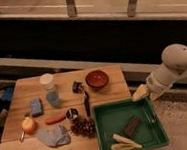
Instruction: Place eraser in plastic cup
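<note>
The eraser (pixel 131 127), a small dark block, lies flat inside the green tray (pixel 104 133) at the table's front right. The plastic cup (pixel 50 90) stands upright on the left half of the wooden table, with a whitish top and a bluish lower part. My gripper (pixel 139 92) hangs at the end of the white arm coming in from the right. It hovers just above the tray's far right corner, open and empty. It is above and to the right of the eraser and far from the cup.
Pale yellowish pieces (pixel 125 142) lie at the tray's front. A red-brown bowl (pixel 97 79), a black tool (pixel 83 94), a tiny dark cup (pixel 72 113), a dark cluster (pixel 83 126), a blue block (pixel 36 106), a red stick (pixel 55 119), an orange fruit (pixel 29 125) and a grey cloth (pixel 53 136) crowd the table.
</note>
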You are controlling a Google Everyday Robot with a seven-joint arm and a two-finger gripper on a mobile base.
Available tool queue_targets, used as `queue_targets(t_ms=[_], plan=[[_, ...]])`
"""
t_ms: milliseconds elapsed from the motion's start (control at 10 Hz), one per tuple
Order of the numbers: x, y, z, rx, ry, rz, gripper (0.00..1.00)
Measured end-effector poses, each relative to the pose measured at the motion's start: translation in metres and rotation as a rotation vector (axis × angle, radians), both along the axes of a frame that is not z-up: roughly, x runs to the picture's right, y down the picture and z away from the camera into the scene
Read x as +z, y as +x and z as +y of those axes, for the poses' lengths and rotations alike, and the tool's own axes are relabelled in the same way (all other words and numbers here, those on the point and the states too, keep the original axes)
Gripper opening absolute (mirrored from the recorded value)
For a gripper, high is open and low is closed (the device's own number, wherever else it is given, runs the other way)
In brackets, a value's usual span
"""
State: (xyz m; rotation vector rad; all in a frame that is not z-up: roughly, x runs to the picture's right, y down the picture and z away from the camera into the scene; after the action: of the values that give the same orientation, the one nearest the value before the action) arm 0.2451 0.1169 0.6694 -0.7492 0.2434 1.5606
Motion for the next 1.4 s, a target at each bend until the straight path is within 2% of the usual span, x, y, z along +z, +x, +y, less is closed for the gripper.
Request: queue_targets(t_ms=[800, 1200, 1400], plan=[[0.004, -0.007, 0.006, -0.002, -0.012, -0.019, 0.65], [0.017, -0.024, 0.017, -0.005, -0.011, -0.04, 0.65], [0.029, -0.034, 0.03, -0.019, -0.007, -0.021, 0.65]])
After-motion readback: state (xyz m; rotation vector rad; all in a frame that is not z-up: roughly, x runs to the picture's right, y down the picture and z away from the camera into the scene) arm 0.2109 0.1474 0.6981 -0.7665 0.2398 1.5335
